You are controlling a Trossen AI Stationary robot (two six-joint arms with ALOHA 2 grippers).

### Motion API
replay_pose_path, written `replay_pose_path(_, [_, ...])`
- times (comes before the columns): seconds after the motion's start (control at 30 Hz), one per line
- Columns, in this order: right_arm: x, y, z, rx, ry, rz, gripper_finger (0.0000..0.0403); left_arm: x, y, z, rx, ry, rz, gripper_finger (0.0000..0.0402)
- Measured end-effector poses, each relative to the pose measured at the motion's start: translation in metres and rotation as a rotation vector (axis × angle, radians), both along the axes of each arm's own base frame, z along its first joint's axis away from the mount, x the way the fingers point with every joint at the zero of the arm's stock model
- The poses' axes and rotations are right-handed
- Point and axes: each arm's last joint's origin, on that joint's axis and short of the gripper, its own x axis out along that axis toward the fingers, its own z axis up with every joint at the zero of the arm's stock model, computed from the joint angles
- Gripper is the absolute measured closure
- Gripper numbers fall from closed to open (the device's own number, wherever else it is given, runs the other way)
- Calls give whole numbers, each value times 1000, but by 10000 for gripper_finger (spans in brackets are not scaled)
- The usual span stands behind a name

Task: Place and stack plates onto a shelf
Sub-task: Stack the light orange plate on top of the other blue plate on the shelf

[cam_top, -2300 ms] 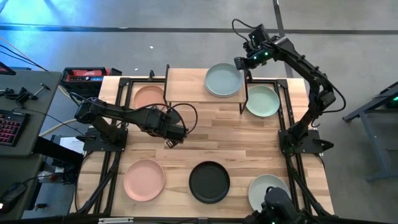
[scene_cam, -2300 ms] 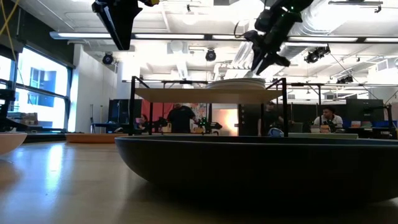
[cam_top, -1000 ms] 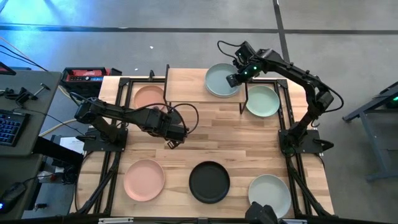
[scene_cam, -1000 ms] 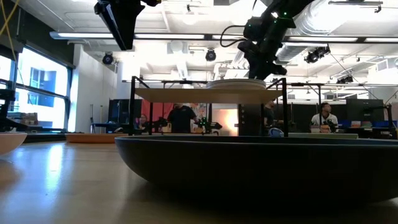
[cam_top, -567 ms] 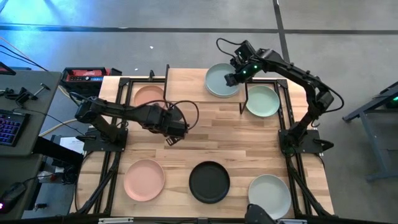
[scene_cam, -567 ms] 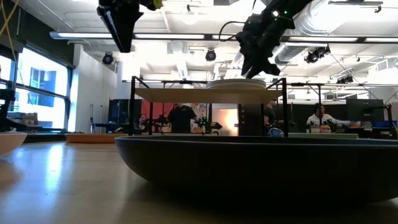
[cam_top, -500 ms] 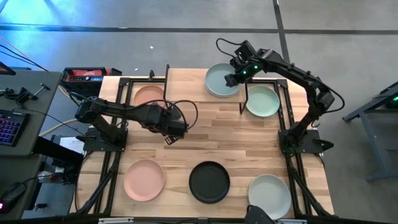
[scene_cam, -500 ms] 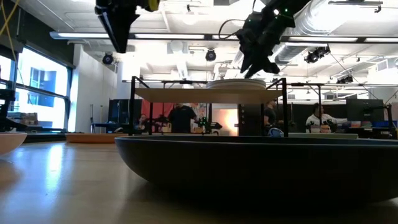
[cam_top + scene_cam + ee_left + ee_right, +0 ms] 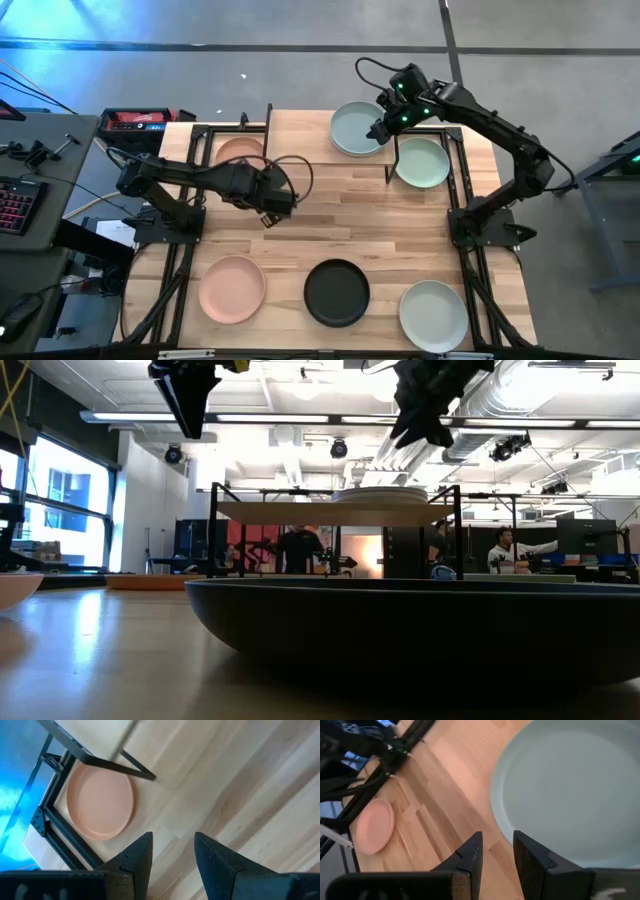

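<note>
The shelf (image 9: pixel 305 138) stands at the table's far middle on thin black legs. A stack of pale blue-green plates (image 9: pixel 357 130) rests flat on its right end. My right gripper (image 9: pixel 380 130) hovers open above that stack's right rim (image 9: pixel 535 820), clear of it. My left gripper (image 9: pixel 268 215) hangs open over bare tabletop, near the shelf's left front leg. A peach plate (image 9: pixel 100 802) lies on the table, beside the shelf's left end. Beside the shelf's right legs sits a pale green plate (image 9: pixel 422 162).
Along the table's near edge lie a peach plate (image 9: pixel 232 289), a black plate (image 9: pixel 337 293) and a pale plate (image 9: pixel 433 313). The black plate (image 9: pixel 400 630) fills the low view's foreground. Bare wood lies between the shelf and this row. People are in the room behind.
My right gripper has risen from just above the plates on the shelf and rolled somewhat; the plates have stayed put. My left gripper has drifted a little toward the table's left and far side, still open.
</note>
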Motion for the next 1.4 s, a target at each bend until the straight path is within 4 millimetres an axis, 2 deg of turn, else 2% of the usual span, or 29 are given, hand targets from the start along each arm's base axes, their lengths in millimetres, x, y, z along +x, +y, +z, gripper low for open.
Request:
replay_pose_path(0.17, [-2,10,7,-33,-7,27,316,-11,13,7,-6,-29,44,268])
replay_pose_path(0.57, [-1,23,6,-59,58,42,316,-76,48,-5,-78,-31,245,268])
replay_pose_path(0.77, [2,26,6,-51,59,46,316,-93,65,-27,-117,9,277,268])
replay_pose_path(1.07, [7,34,6,-65,72,54,316,-98,96,-66,-188,20,274,268])
replay_pose_path(1.4, [10,40,6,-56,71,64,316,-107,110,-102,-203,90,167,268])
